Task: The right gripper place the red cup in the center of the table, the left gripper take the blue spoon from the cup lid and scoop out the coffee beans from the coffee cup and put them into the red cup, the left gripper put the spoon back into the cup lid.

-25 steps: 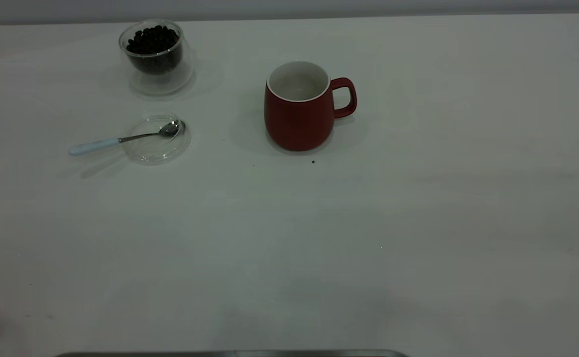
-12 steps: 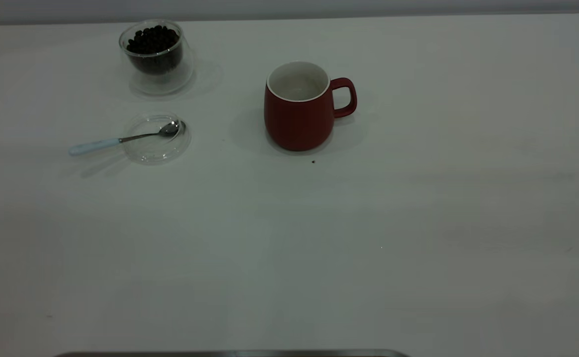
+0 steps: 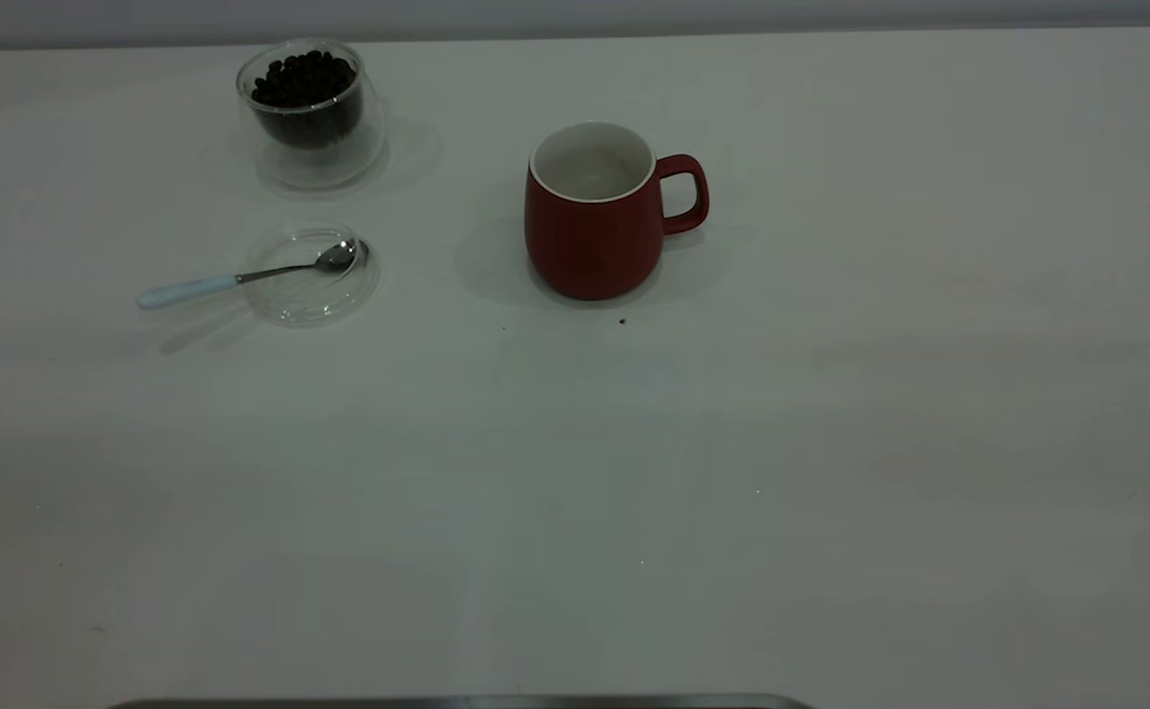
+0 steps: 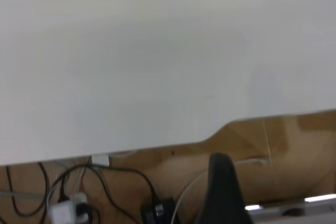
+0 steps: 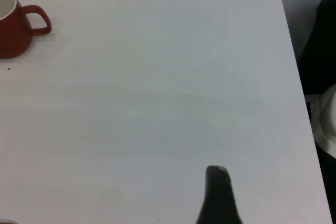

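1. The blue spoon [image 3: 240,276] lies left of the red cup [image 3: 590,212], its metal bowl resting inside the cup lid [image 3: 311,276] and its pale handle sticking out over the lid's rim on the side away from the red cup.
2. The coffee cup [image 3: 311,113] stands left of the red cup and farther back, just behind the cup lid, apart from it, with the coffee beans [image 3: 301,81] heaped inside.
3. The red cup stands upright near the middle of the table [image 3: 733,473], white inside showing, handle pointing right, away from the spoon; a tiny dark speck lies on the table just in front of it.
4. The left gripper [image 4: 223,192] sits well away from the red cup, off the table's edge above a wooden floor with cables; only one dark finger shows, so whether it is released or clenched I cannot tell.
5. The right gripper [image 5: 218,198] hangs over bare table far to the right of the red cup [image 5: 16,27]; again one dark fingertip shows, so its state cannot be told.
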Controlling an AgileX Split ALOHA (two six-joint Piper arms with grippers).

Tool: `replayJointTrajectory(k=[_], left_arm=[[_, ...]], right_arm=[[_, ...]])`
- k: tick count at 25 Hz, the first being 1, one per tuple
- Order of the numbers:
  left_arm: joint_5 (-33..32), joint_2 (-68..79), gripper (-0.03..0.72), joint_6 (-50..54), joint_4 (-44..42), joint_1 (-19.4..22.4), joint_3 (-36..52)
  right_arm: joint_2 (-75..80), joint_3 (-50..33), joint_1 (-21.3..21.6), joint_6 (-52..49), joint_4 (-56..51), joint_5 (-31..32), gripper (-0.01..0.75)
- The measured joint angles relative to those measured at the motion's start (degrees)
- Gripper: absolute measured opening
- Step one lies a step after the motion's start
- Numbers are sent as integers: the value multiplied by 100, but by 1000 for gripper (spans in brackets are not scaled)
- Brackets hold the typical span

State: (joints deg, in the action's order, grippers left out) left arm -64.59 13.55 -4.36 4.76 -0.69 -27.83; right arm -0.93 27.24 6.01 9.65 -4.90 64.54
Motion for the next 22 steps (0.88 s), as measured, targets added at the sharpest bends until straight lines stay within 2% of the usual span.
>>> replayJointTrajectory(k=[11,22], left_arm=[[0,-230,595,0,0,0,2],[-46,-1457,595,-23,-6,0,2]], right_arm=[[0,0,0,0,0,0,590],[0,0,0,0,0,0,590]])
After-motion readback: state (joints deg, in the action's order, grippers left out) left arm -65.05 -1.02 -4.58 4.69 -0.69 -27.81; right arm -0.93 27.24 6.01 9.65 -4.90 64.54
